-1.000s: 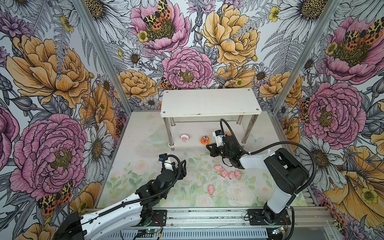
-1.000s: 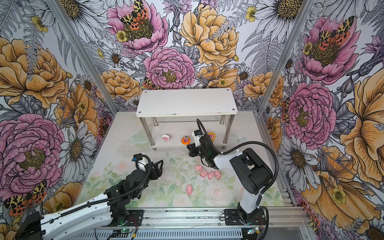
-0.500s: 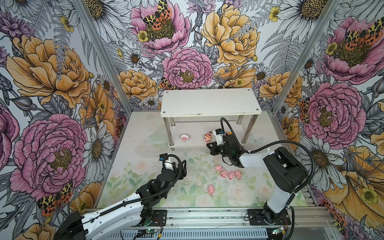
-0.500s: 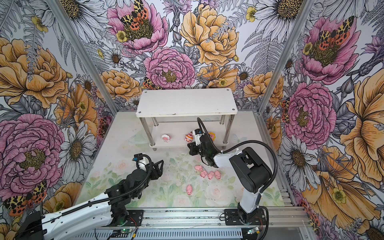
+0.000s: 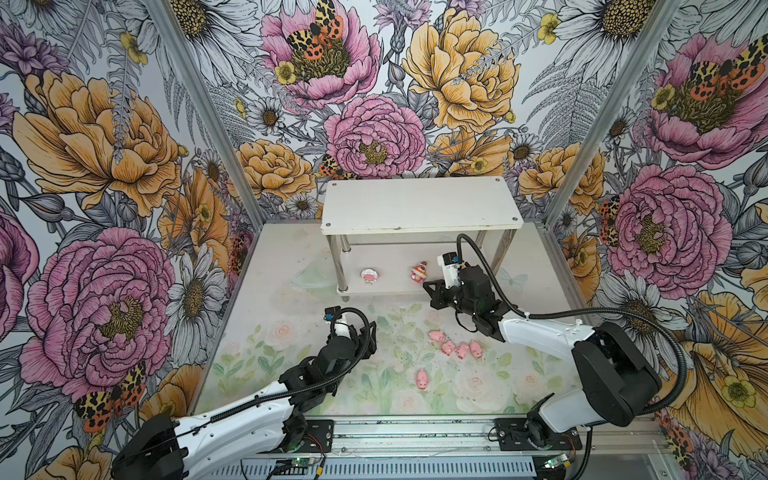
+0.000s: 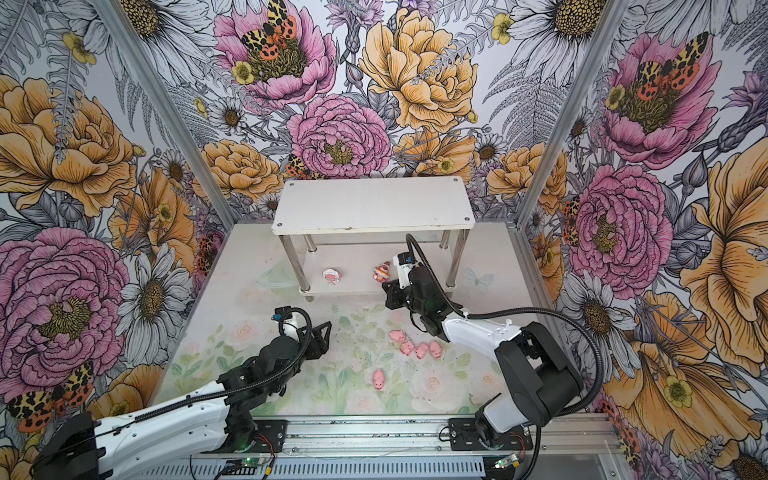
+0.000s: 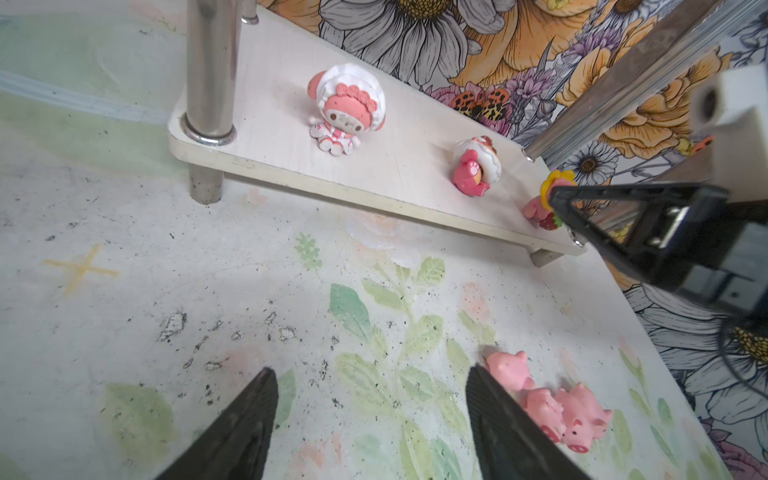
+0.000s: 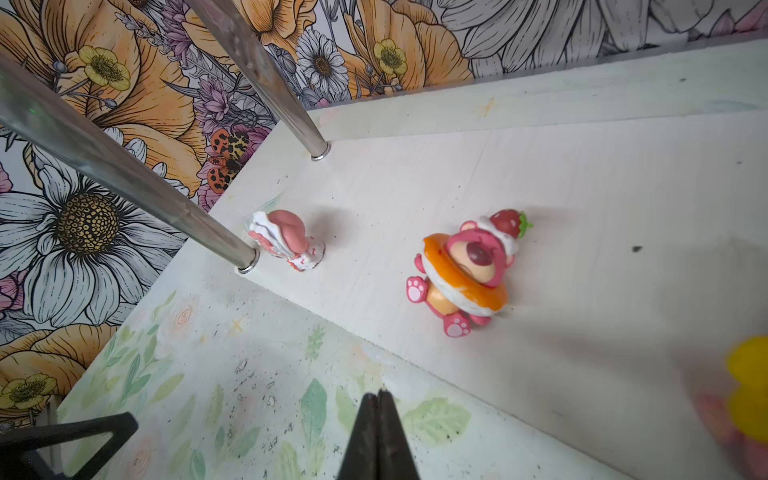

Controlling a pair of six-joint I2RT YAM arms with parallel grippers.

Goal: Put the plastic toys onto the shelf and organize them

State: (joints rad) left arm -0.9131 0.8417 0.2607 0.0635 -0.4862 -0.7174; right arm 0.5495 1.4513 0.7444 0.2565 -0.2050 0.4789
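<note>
The shelf (image 5: 419, 203) stands at the upper middle of both top views. Its lower tier (image 5: 392, 280) carries the three rimmed toys. The white-rimmed toy (image 5: 368, 276) sits upright near the left front leg (image 5: 342, 266). To its right, the orange-rimmed toy (image 5: 419, 272) looks tipped onto its back rather than standing. The yellow-rimmed toy (image 7: 550, 195) is at the right end, hidden behind the arm in the top views. The rest lie on the counter (image 5: 291, 332) below the shelf: four pigs (image 5: 461, 351) bunched close together, and a lone pig (image 5: 422, 378) lower in the frame, apart from them. The right end effector (image 8: 379, 395) is closed on nothing, its tips just in front of the lower tier's edge near the orange-rimmed toy. The left end effector (image 7: 370, 390) is open and empty over the counter, just left of the bunch. The rimmed toys look placed, so the job seems to sit between tidying that tier and starting on the pigs. The next move could be for the right jaws to part and set the tipped toy upright. Otherwise the open left one could come down over the nearest pig at the edge of the bunch, pinch it low without knocking its neighbours, and carry it in clear of the legs.
</note>
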